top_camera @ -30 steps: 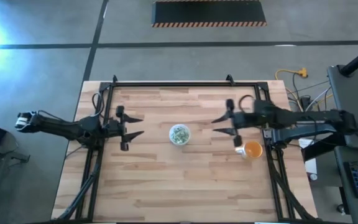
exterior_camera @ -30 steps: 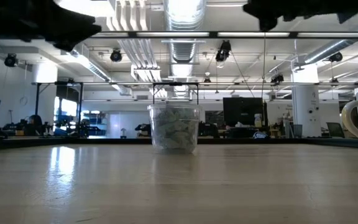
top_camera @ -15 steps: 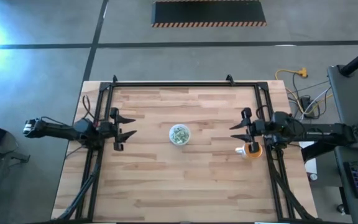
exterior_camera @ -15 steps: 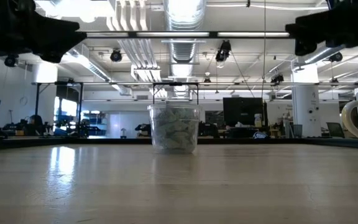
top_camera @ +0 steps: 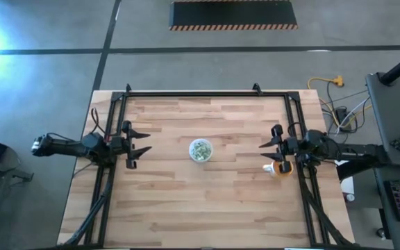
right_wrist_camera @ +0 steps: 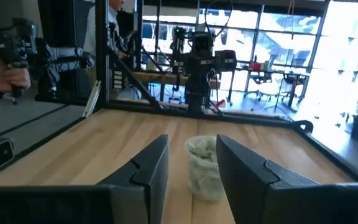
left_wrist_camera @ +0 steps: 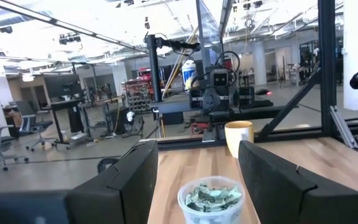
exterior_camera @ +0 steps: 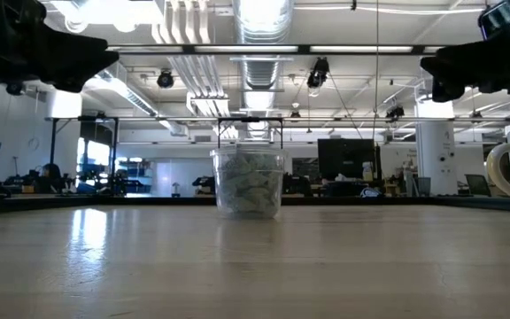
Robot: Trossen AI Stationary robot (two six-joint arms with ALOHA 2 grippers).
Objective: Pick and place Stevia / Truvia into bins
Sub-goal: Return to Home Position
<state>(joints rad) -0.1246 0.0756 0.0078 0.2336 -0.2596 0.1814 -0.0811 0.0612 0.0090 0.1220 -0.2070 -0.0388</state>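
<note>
Both arms have drawn back towards the worktop edges; left fingers and right fingers gape open, holding nothing; the cup of packets stands between them, well apart; placing seems finished.

The left arm is showing up as a thin black bar, and far behind its jaws it is ending in a small pale cap. The right arm is looking black too. The left gripper and right gripper are each wearing two dark fingers, which are looking thick and flat-sided up close, with pointed tips.
</note>
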